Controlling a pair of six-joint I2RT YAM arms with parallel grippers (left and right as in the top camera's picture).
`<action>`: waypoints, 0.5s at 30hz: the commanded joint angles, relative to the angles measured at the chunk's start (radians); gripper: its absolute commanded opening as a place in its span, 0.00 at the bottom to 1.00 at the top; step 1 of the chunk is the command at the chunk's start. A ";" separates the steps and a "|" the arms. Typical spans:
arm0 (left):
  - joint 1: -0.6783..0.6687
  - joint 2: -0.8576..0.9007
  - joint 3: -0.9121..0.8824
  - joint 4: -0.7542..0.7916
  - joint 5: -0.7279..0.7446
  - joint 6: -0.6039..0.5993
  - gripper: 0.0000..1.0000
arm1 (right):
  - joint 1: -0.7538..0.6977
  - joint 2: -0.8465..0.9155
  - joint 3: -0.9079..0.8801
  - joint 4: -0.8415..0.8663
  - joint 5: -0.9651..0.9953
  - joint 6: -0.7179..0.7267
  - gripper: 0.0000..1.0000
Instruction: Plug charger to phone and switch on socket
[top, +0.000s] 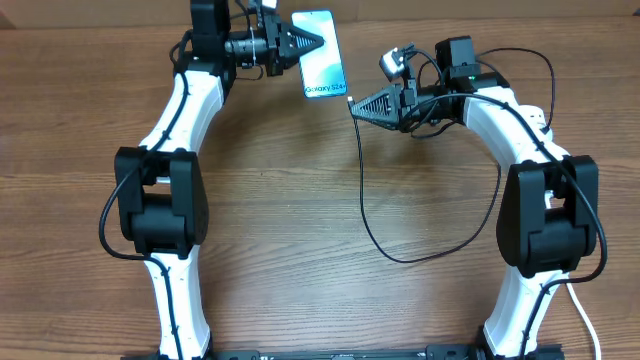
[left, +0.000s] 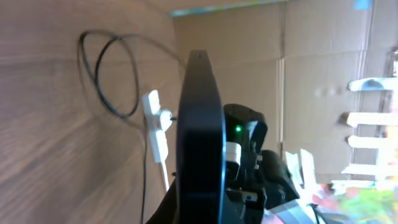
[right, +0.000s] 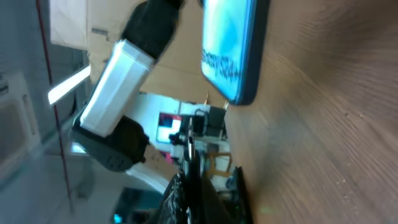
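Note:
The phone (top: 322, 55), with a blue-to-white screen, is held up near the table's far edge. My left gripper (top: 303, 44) is shut on its left side. In the left wrist view the phone (left: 202, 137) shows edge-on and dark between the fingers (left: 199, 211). My right gripper (top: 357, 104) is shut on the connector end of the charger, just below the phone's bottom edge and a little apart from it. The black cable (top: 365, 200) loops down and back to the right. The right wrist view shows the phone (right: 233, 50) ahead of the fingers (right: 198, 186). The socket (left: 155, 127) shows white, with a plug in it.
Both arm bases stand at the near edge. A thick white cord (top: 585, 320) runs off at the bottom right. The cable's loop (left: 112, 74) lies on the wood to the right of the phone. Cardboard walls stand behind the table.

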 joint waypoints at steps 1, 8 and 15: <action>-0.029 -0.163 0.011 -0.209 -0.046 0.226 0.04 | -0.018 -0.119 0.014 -0.089 0.135 -0.112 0.04; -0.021 -0.244 0.011 -0.441 -0.117 0.404 0.04 | -0.013 -0.166 0.014 -0.165 0.080 -0.200 0.04; -0.032 -0.234 0.011 -0.272 -0.114 0.245 0.04 | -0.005 -0.166 0.014 -0.246 0.002 -0.322 0.04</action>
